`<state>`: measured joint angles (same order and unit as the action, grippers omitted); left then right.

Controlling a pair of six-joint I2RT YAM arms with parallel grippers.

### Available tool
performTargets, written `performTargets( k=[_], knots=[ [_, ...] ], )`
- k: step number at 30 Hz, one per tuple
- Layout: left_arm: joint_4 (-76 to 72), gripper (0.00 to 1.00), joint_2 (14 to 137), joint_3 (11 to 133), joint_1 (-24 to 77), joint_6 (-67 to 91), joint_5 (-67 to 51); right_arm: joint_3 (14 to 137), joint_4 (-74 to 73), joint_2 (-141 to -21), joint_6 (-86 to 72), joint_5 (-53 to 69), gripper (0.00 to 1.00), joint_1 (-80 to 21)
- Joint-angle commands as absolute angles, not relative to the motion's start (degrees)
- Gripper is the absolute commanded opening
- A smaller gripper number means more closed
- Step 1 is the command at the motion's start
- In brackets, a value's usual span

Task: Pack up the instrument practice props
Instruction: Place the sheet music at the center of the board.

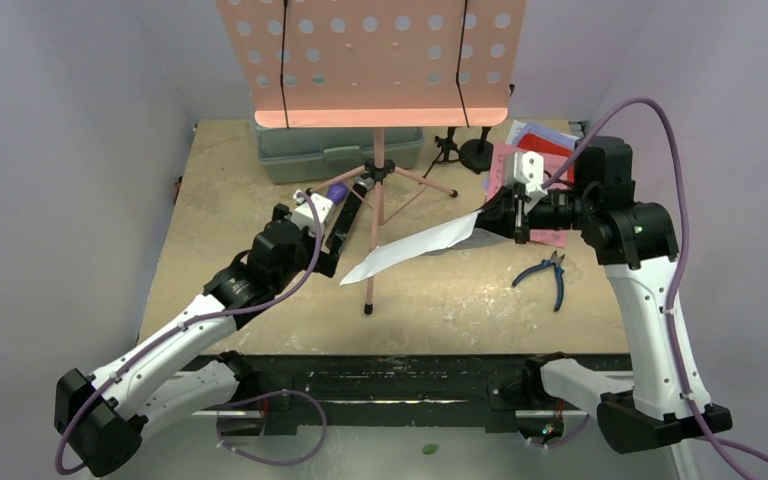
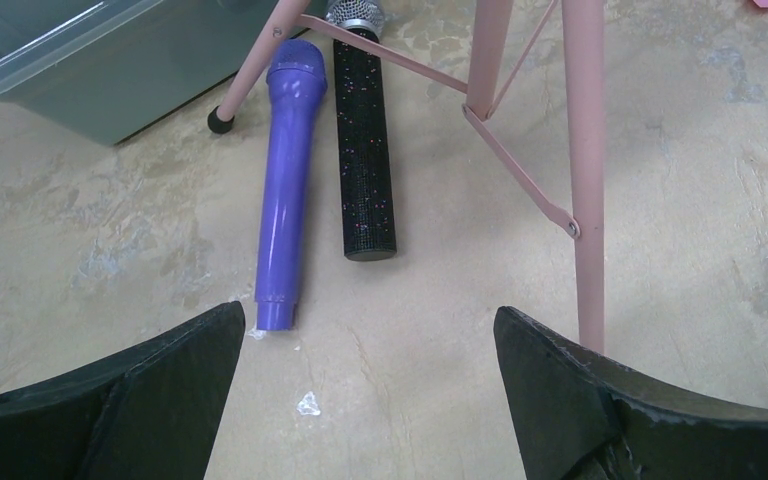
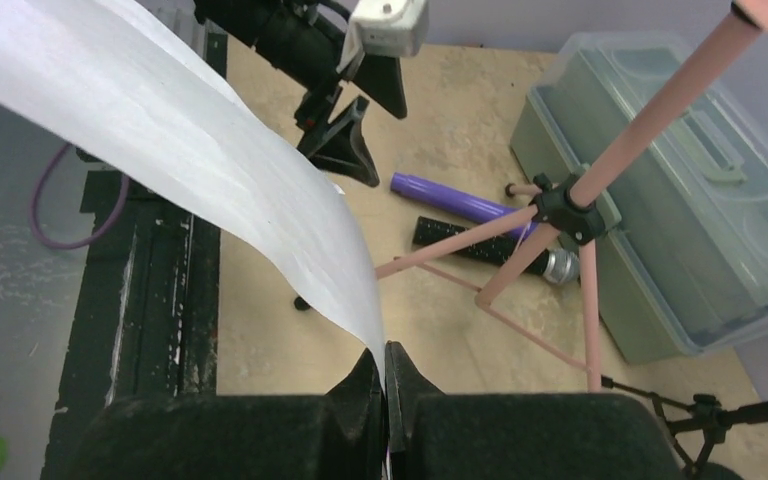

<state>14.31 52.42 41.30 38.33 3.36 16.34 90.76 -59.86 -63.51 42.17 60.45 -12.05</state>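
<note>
**Desk:** What's on your left?

**Me:** My left fingers [image 2: 150,400] are spread wide with nothing between them, well above the counter [image 2: 90,260]. The purple microphone [image 2: 285,190] lies flat just ahead, a little left of the middle of the gap. Its tail points towards me and its head lies away by the grey-green case [image 2: 80,70]. Its long axis runs almost straight away from me, so the fingers already sit across its width. The black microphone [image 2: 363,150] lies close alongside it on the right.

**Desk:** Which arm takes it?

**Me:** The left, I'd judge, since it's far nearer. The pink tripod [image 2: 585,150] has a leg just right of the pair, so I'd mind that. Further right, my right fingers [image 3: 370,400] are clenched on the edge of a white sheet [image 3: 210,150], held off the counter.
</note>
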Motion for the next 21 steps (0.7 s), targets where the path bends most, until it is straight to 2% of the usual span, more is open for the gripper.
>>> performTargets(
  k=[1, 21],
  knots=[
    [12.9, 0.95, 51.2, 41.4, 38.0, 2.9, 15.6, 86.8, -62.1, -61.0, 46.3, 58.0, 0.0, -10.6],
    [13.2, 0.95, 50.0, 41.5, 38.0, 3.1, 15.4, 66.8, -47.6, -58.6, 41.1, 56.5, 0.0, -0.2]
  ],
)
